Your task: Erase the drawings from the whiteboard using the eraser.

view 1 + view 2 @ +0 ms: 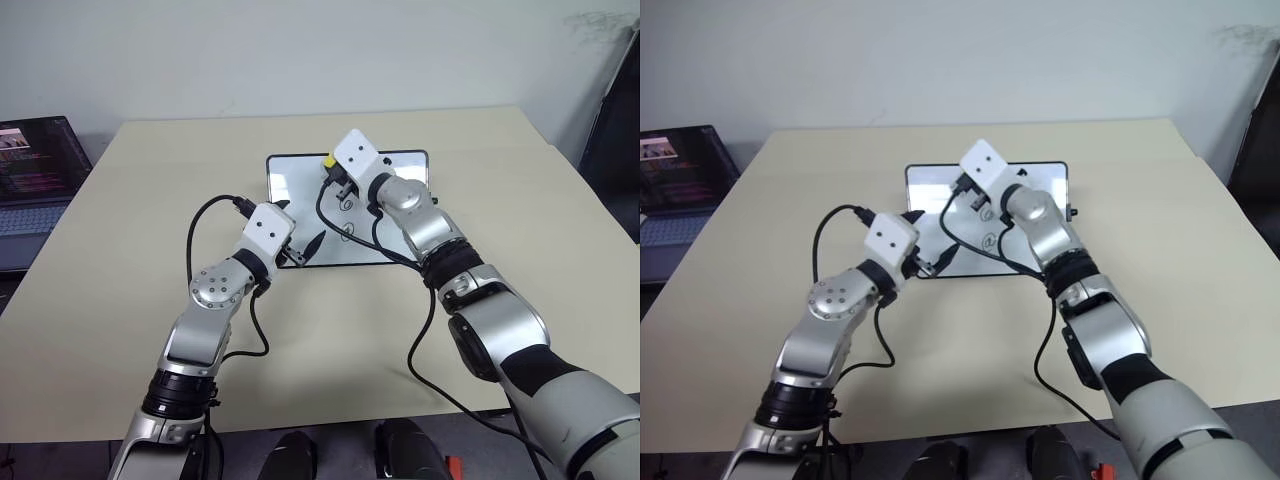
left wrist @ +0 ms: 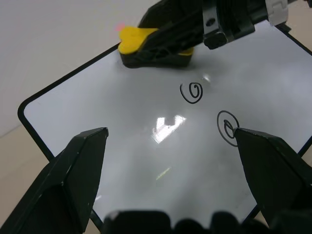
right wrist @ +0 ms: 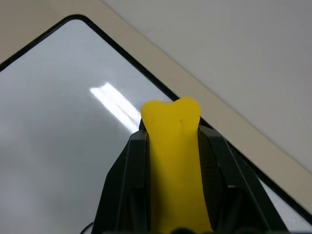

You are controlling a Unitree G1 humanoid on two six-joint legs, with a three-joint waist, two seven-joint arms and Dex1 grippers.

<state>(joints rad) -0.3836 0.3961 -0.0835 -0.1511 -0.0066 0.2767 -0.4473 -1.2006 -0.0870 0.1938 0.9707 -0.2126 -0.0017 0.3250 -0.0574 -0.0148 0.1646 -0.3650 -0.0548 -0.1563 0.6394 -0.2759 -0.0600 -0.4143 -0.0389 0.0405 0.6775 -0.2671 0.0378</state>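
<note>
Right hand (image 3: pixel 170 195) clamps the eraser (image 2: pixel 146 44) near the whiteboard (image 1: pixel 300 175) edge at twelve o'clock (two swirls (image 2: pixel 191 91) remain); left hand (image 2: pixel 170 170) gapes wide, empty.

The setting looked like an office or a lab workspace. A large plain beige table (image 1: pixel 130 220) stood against a bare pale wall (image 1: pixel 300 50), and an open laptop (image 1: pixel 35 175) with a lit screen sat just beside the table's left edge. A small whiteboard (image 1: pixel 300 180) lay on the table.
</note>
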